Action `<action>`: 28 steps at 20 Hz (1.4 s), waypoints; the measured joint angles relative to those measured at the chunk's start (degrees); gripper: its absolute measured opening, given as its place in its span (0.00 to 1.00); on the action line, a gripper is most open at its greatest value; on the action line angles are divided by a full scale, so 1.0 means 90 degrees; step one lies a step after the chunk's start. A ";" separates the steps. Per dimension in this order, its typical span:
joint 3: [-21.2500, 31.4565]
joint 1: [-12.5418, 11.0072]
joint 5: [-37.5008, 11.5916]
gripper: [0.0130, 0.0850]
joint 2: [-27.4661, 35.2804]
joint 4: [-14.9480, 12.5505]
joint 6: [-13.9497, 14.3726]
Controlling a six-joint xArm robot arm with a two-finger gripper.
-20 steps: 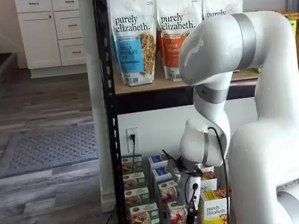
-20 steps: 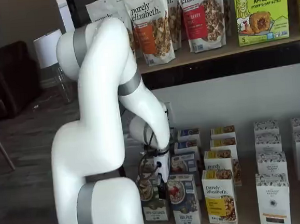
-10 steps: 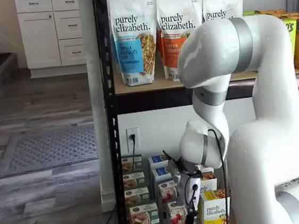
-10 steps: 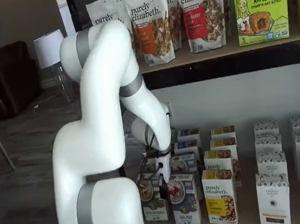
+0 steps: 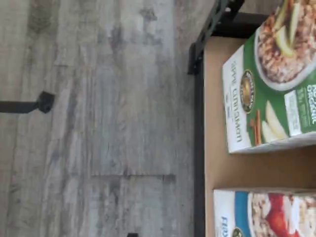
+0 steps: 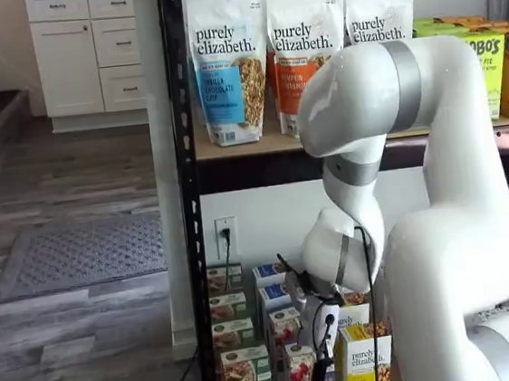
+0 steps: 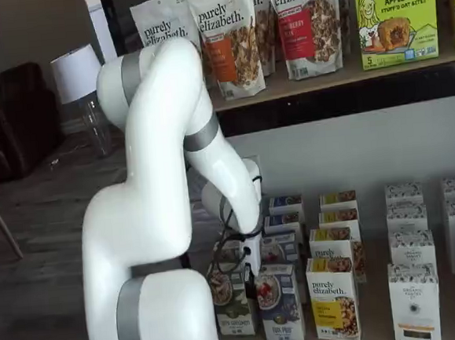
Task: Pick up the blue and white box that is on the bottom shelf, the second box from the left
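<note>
The blue and white box stands at the front of the bottom shelf (image 7: 374,310) in both shelf views (image 6: 301,374) (image 7: 280,304), between a green-and-white box (image 7: 232,305) and a yellow-and-white box (image 7: 332,299). My gripper hangs just in front of the blue box, with its fingertips below the box's top, in both shelf views (image 6: 318,366) (image 7: 250,288). Its black fingers show side-on, so no gap can be read, and nothing is in them. The wrist view shows the blue box's edge (image 5: 266,213), the green box (image 5: 271,79) and the shelf board (image 5: 217,168).
More small boxes stand in rows behind (image 7: 285,206), and white boxes to the right (image 7: 415,301). Tall granola bags (image 6: 228,66) sit on the upper board. A black post (image 6: 195,251) frames the rack's left side. Wood floor (image 5: 98,123) lies in front.
The arm's elbow has swung a little. The gripper has shifted slightly toward the blue box and stays just in front of it. No box has moved.
</note>
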 joint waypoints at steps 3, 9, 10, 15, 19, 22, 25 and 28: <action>-0.0138 -0.0035 0.0004 1.00 0.0132 -0.0102 0.0063; -0.0411 -0.0061 -0.0025 1.00 0.0372 0.0245 -0.0280; -0.0469 -0.0072 -0.0021 1.00 0.0416 0.0362 -0.0397; -0.0755 -0.0169 0.0017 1.00 0.0617 0.0500 -0.0593; -0.1014 -0.0266 0.0100 1.00 0.0795 0.0433 -0.0605; -0.1207 -0.0326 0.0166 1.00 0.0934 0.0356 -0.0575; -0.1416 -0.0367 0.0202 1.00 0.1099 0.0230 -0.0491; -0.1616 -0.0392 0.0223 1.00 0.1269 0.0170 -0.0453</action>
